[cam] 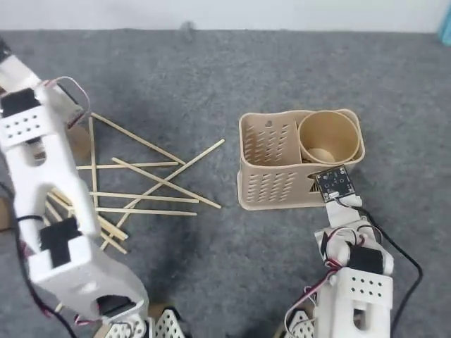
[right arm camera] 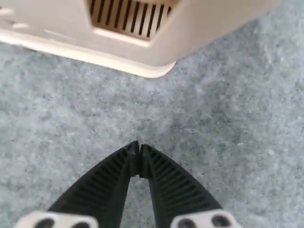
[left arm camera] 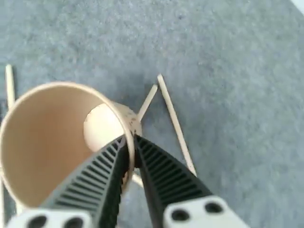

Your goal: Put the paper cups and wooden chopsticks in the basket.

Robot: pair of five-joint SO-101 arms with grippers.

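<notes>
High view first: the basket (cam: 271, 186) sits on the grey carpeted surface (cam: 232, 77). One paper cup (cam: 329, 137) is already upright inside it, in the compartment on the side away from the loose stuff. The wooden chopsticks (cam: 166, 182) lie in a crisscross scatter on the surface, off to one side of the basket, none of them touching it. My left arm (cam: 42, 176) stretches over the far side of that scatter, well apart from the basket, and my right arm (cam: 356, 282) is parked just in front of the basket. In the left wrist view, the left gripper (left arm camera: 130, 142) is clamped on the rim of a second cup (left arm camera: 47, 142), one jaw inside and one outside. I'm looking right into its open mouth, and a couple of sticks (left arm camera: 176, 123) lie on the carpet just past it. In the right wrist view, the right gripper (right arm camera: 139, 159) has its jaws pressed together with nothing between them. It hangs over bare carpet just beside the basket's slotted front wall, not touching it.
</notes>
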